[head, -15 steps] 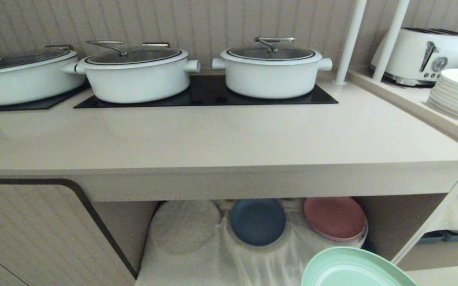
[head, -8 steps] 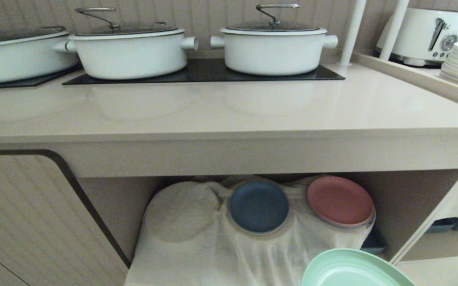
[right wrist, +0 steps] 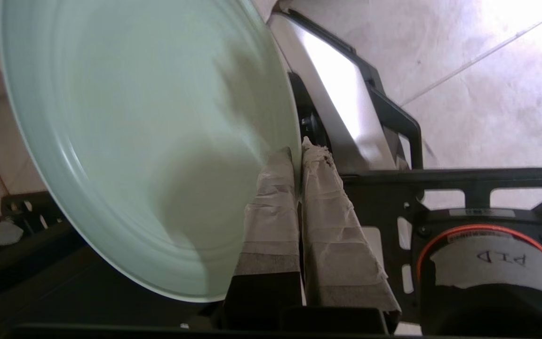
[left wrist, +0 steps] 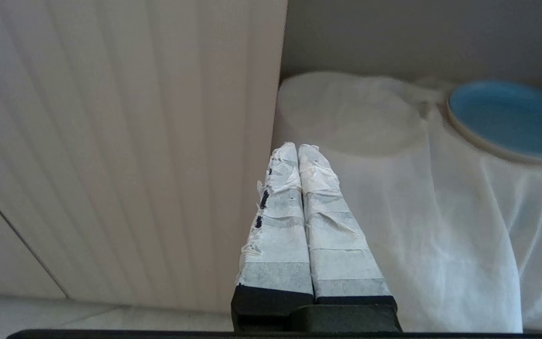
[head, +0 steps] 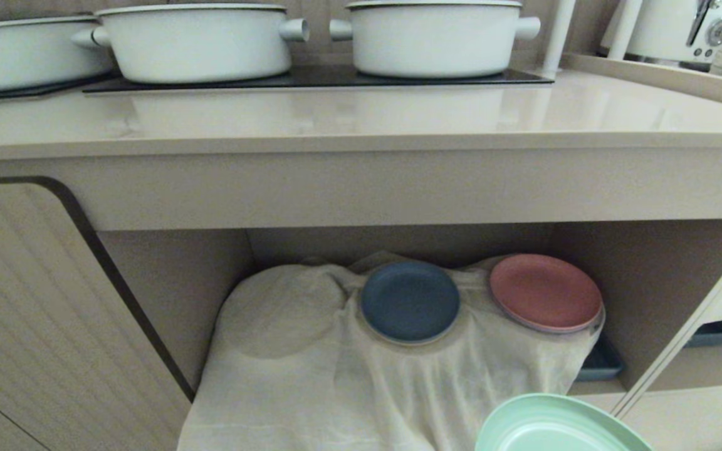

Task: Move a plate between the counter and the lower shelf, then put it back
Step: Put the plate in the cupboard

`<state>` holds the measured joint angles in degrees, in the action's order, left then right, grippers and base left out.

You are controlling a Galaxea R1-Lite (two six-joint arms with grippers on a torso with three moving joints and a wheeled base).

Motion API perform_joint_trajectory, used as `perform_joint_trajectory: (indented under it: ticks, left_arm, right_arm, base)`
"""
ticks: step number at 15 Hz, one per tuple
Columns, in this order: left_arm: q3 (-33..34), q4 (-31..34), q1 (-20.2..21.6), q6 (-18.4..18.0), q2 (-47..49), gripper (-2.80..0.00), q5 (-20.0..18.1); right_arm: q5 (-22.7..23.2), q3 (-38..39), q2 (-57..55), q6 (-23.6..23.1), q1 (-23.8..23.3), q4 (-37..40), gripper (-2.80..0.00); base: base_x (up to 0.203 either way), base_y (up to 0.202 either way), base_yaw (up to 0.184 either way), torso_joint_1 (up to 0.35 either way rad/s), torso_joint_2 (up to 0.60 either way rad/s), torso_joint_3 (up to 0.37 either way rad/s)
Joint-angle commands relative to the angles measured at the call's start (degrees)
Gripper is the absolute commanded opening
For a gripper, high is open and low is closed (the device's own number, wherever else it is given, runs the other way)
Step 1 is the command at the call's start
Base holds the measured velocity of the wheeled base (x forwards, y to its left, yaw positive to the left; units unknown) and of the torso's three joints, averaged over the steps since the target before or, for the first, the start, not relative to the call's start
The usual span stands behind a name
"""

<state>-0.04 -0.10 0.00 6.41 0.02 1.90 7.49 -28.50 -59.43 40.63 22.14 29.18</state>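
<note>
The right gripper [right wrist: 298, 155] had its jaws pinched tight on the rim of the plate [right wrist: 134, 141], held in front of the lower shelf [head: 311, 376], apparently not yet set down. The return to the counter [head: 361, 119] remained. The left gripper [left wrist: 298, 150], idle by the shelf, had its jaws closed and empty.

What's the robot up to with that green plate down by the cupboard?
The robot's right gripper is pinching the rim of the mint-green plate, held in the air in front of the lower shelf. That shelf is draped in a white cloth and already holds a dark blue plate and a pink plate. The left gripper is shut and empty, idle near the cabinet door. The white pots sit above on the counter.
</note>
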Motion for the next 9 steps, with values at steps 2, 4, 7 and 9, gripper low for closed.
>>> perform_joint_trajectory:
  ticks: [2, 4, 7, 9]
  left_arm:
    - [0.0, 0.1, 0.0, 0.1, 0.0, -2.80, 0.0]
    - [0.0, 0.1, 0.0, 0.0, 0.0, -2.80, 0.0]
    - [0.0, 0.1, 0.0, 0.0, 0.0, -2.80, 0.0]
    - [0.0, 0.1, 0.0, 0.1, 0.0, -2.80, 0.0]
  right_arm:
    - [0.1, 0.0, -0.1, 0.2, 0.0, 0.3, -2.80]
    - [0.1, -0.1, -0.1, 0.2, 0.0, 0.3, -2.80]
    - [0.0, -0.2, -0.1, 0.2, 0.0, 0.2, -2.80]
    - [0.0, -0.2, -0.1, 0.2, 0.0, 0.2, -2.80]
  base:
    - [0.000, 0.000, 0.000, -0.194, 0.35, 0.153]
    - [0.000, 0.000, 0.000, -0.062, 0.25, 0.048]
    - [0.000, 0.000, 0.000, -0.016, 0.07, 0.039]
    - [0.000, 0.000, 0.000, -0.002, 0.02, 0.041]
